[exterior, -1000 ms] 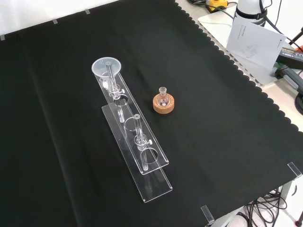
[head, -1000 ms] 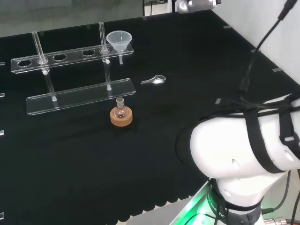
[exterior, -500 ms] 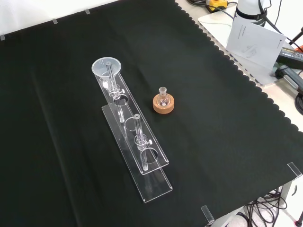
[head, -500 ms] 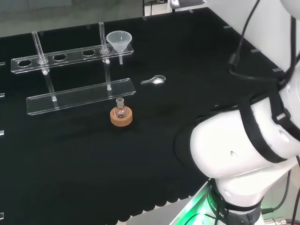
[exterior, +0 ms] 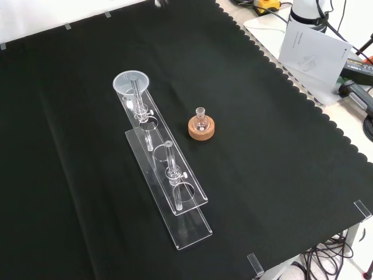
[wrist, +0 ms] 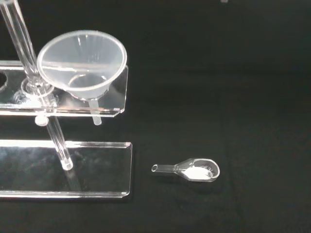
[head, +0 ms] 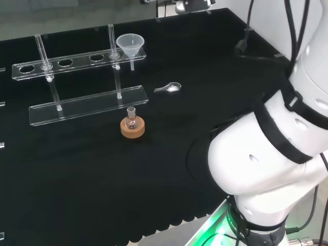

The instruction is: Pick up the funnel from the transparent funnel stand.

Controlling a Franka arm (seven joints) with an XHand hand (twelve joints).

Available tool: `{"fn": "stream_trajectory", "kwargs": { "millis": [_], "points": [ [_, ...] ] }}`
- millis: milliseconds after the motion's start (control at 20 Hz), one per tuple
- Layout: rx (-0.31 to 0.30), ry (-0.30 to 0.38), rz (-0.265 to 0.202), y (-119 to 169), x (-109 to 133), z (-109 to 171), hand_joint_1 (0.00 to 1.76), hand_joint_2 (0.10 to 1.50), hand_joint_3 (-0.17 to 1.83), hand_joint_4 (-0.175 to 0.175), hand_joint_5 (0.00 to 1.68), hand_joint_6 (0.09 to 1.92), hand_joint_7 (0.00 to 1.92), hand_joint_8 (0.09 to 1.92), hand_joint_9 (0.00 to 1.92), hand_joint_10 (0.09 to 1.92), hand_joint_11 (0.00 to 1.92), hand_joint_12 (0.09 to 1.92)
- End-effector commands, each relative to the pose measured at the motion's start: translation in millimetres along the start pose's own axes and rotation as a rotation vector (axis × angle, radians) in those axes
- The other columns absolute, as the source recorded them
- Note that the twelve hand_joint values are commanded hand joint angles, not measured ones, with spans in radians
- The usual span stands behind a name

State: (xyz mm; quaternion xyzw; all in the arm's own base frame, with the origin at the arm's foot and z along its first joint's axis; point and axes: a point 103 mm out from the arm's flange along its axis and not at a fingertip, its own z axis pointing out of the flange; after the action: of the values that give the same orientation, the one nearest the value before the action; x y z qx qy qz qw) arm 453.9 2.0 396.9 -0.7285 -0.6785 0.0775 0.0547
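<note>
Hand point(exterior: 158, 2) newly entering front view, funnel point(head: 130, 44) unmoved

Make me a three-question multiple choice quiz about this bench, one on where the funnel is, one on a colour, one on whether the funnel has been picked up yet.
1. Where does the funnel sit?
A. In the end hole of the clear stand
B. On the cork ring
C. Flat on the cloth

2. What colour is the ring under the small flask?
A. Red
B. Cork brown
C. Blue

3. What is the funnel's state?
A. Lifted clear
B. Tipped over
C. Upright in the stand

Answers: 1 A, its stem hangs through the top bar's end hole. 2 B, the ring is tan cork. 3 C, it stands mouth up with nothing touching it.
</note>
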Motion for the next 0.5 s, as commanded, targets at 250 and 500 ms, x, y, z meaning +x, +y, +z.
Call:
{"fn": "stream_trajectory", "kwargs": {
  "millis": [250, 500],
  "points": [
    [0.071, -0.037, -0.020, 30.7, 34.3, 26.7, 0.37, 0.92, 0.23, 0.024, 0.13, 0.09, 0.02, 0.54, 0.16, 0.73, 0.10, 1.47],
    [0.127, -0.071, -0.029, 44.3, 50.0, 41.0, 0.39, 0.88, 0.22, 0.024, 0.13, 0.09, 0.01, 0.56, 0.17, 0.75, 0.15, 1.49]
  ]
}}
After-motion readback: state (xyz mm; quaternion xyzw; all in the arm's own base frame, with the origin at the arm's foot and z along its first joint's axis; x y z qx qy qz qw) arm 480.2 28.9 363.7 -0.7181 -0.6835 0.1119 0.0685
